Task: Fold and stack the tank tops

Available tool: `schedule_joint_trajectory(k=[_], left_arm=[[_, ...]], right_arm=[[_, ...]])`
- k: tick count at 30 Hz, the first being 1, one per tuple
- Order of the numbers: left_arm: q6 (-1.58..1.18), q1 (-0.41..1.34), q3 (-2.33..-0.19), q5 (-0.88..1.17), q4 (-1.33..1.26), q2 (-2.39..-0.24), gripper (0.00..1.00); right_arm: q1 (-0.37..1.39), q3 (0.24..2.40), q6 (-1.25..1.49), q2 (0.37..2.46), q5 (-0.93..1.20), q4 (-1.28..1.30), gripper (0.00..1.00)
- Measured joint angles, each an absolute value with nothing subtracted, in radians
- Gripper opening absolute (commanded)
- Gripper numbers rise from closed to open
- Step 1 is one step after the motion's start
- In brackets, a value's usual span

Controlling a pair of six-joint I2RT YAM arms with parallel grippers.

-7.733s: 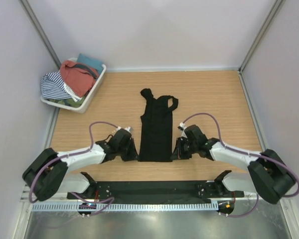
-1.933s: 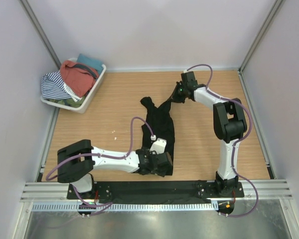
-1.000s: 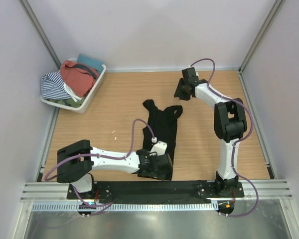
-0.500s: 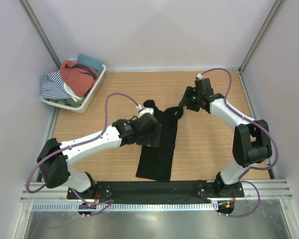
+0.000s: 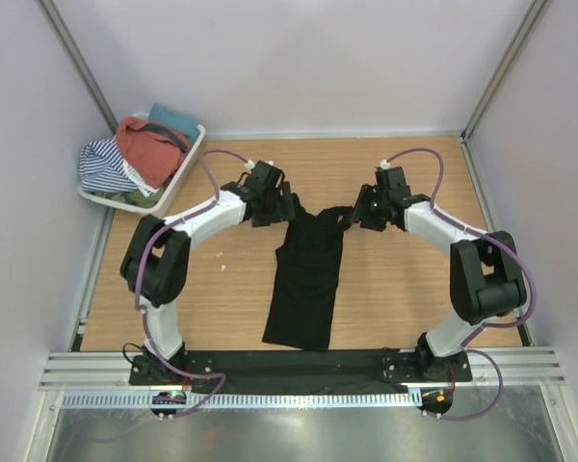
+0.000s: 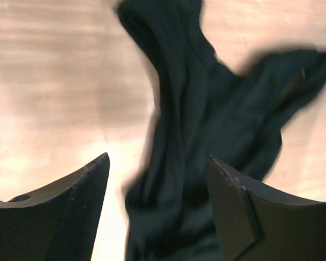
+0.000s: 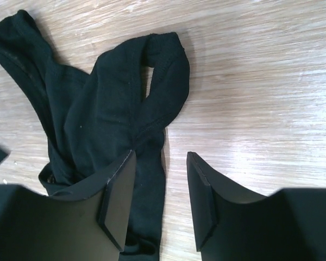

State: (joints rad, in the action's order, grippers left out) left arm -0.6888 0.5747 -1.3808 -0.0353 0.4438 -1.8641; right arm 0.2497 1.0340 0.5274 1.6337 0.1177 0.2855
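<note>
Overhead looks down — both wrist views, close, share the black top point(image 5: 306, 279).

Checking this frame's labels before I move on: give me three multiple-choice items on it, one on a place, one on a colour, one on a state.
1. Where is the basket?
A. At the far left corner of the table
B. At the near right corner
C. In the centre

2. What colour is the top lying on the table?
A. Rust-red
B. Striped
C. Black

3. How does the right gripper stand?
A. Shut on a strap
B. Open
C. Out of view

Answers:
1 A: the top view shows it at the far left corner, full of clothes.
2 C: all three views show plain black cloth.
3 B: the right wrist view shows bare table in the gap between its jaws.
</note>
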Motion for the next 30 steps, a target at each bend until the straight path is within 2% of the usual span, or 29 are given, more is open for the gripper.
schedule_joint_trajectory(k=[6,12,13,14,16,17,19,22,23,25,28,30], left_arm=[[-0.731,0.529,-1.455,0.016,0.347,-2.045,0.68],[-0.751,0.527,-1.567,0.030,0.290,-2.136,0.69],[-0.752,0.525,-1.588,0.030,0.284,-2.147,0.67],[-0.752,0.524,-1.608,0.030,0.279,-2.159,0.60],[-0.760,0.520,-1.639,0.030,0.263,-2.179,0.40],[-0.763,0.517,-1.647,0.029,0.252,-2.188,0.36],[-0.759,0.512,-1.658,0.029,0.234,-2.206,0.30],[-0.762,0.502,-1.690,0.028,0.219,-2.251,0.12],[-0.763,0.498,-1.705,0.027,0.216,-2.268,0.09],[-0.760,0.493,-1.734,0.027,0.214,-2.302,0.05],[-0.772,0.484,-1.777,0.023,0.196,-2.338,0.00],[-0.782,0.477,-1.788,0.022,0.175,-2.349,0.00]], right_arm=[[0.249,1.034,0.531,1.673,0.117,0.266,0.56],[0.249,1.054,0.537,1.749,0.119,0.233,0.57],[0.249,1.068,0.538,1.771,0.118,0.232,0.56],[0.249,1.084,0.541,1.795,0.119,0.231,0.55],[0.249,1.119,0.548,1.843,0.120,0.223,0.49],[0.249,1.138,0.554,1.865,0.127,0.220,0.45],[0.249,1.172,0.560,1.893,0.125,0.207,0.32],[0.249,1.226,0.571,1.945,0.125,0.199,0.13],[0.250,1.246,0.575,1.965,0.125,0.198,0.07],[0.252,1.298,0.580,2.007,0.126,0.210,0.03],[0.255,1.413,0.581,2.086,0.134,0.219,0.01],[0.258,1.496,0.581,2.137,0.142,0.222,0.01]])
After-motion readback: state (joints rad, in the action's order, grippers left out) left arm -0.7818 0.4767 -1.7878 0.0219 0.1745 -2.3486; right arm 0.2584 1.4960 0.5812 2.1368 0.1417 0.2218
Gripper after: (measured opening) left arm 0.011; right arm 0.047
